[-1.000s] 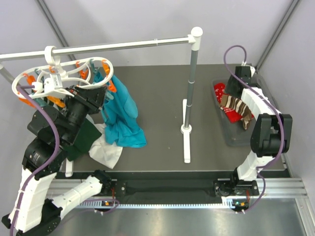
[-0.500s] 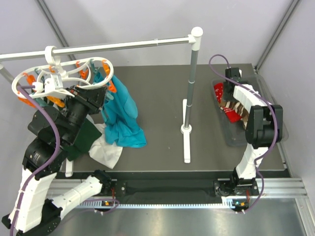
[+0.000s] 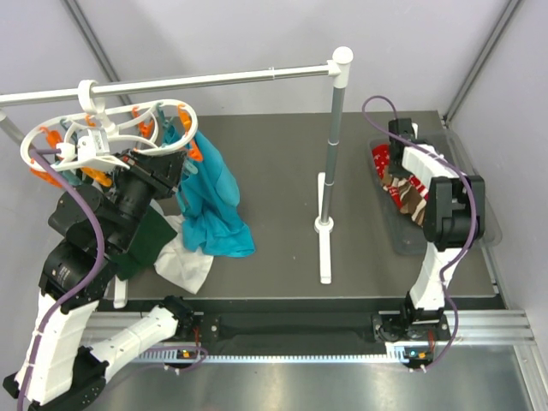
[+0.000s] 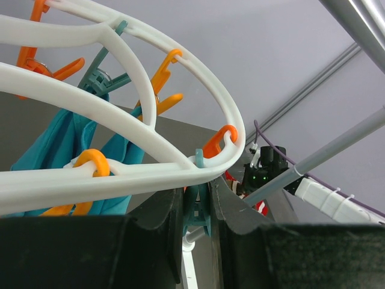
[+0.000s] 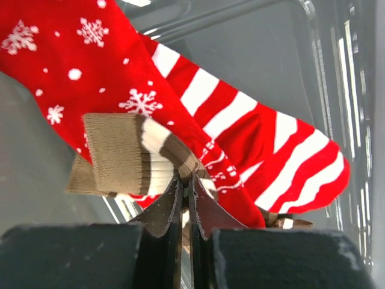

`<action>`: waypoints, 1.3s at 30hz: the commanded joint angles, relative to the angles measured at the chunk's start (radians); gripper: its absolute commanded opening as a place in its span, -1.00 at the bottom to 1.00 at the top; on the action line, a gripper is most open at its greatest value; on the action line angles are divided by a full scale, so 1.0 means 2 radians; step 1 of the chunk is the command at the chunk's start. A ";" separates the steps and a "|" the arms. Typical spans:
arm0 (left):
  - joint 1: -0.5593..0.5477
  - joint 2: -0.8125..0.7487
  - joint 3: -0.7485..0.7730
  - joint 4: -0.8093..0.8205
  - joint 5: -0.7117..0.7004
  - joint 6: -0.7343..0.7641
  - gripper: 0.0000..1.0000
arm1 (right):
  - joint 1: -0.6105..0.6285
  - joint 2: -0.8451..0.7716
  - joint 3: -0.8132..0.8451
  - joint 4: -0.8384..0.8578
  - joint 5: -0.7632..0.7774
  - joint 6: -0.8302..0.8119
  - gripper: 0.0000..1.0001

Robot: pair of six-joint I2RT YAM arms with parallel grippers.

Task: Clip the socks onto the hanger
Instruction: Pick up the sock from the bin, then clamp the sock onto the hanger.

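The white oval hanger [image 3: 111,128] hangs by its hook from the rail at the back left; its ring [image 4: 138,90] carries orange and teal clothespins. Just under the ring, my left gripper [image 4: 197,201] is shut on a teal clothespin [image 4: 197,218]. In the top view the left gripper [image 3: 161,169] sits beneath the hanger. The socks [image 3: 402,190] lie in a clear bin at the right. My right gripper [image 5: 189,180] is down in the bin, shut on a fold of a brown sock [image 5: 120,158] with cream stripes. This sock lies on two red socks [image 5: 90,72] with snowflakes and white stripes.
A teal garment [image 3: 210,201] hangs from the hanger. Dark green cloth [image 3: 145,240] and white cloth [image 3: 184,261] lie below it. The long white rail [image 3: 214,80] ends at an upright post [image 3: 336,145] with a base [image 3: 324,248] mid-table. The bin's rim [image 3: 402,247] lies near the table's right edge.
My right gripper dropped into the bin onto the socks and closed on the brown sock. The left arm and hanger stayed still.
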 commanded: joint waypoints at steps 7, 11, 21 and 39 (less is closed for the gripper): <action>0.002 -0.005 -0.014 -0.020 0.003 -0.007 -1.00 | -0.001 -0.138 -0.009 -0.011 0.029 0.026 -1.00; 0.002 -0.005 -0.013 -0.020 0.004 -0.007 -1.00 | -0.001 -0.218 -0.024 -0.016 0.025 0.045 -1.00; 0.002 -0.010 -0.015 -0.016 0.002 -0.007 -1.00 | -0.001 -0.408 -0.023 0.000 -0.149 0.065 -1.00; 0.002 -0.016 -0.020 -0.012 -0.006 -0.013 -1.00 | 0.070 -0.582 0.003 0.135 -0.730 0.207 -1.00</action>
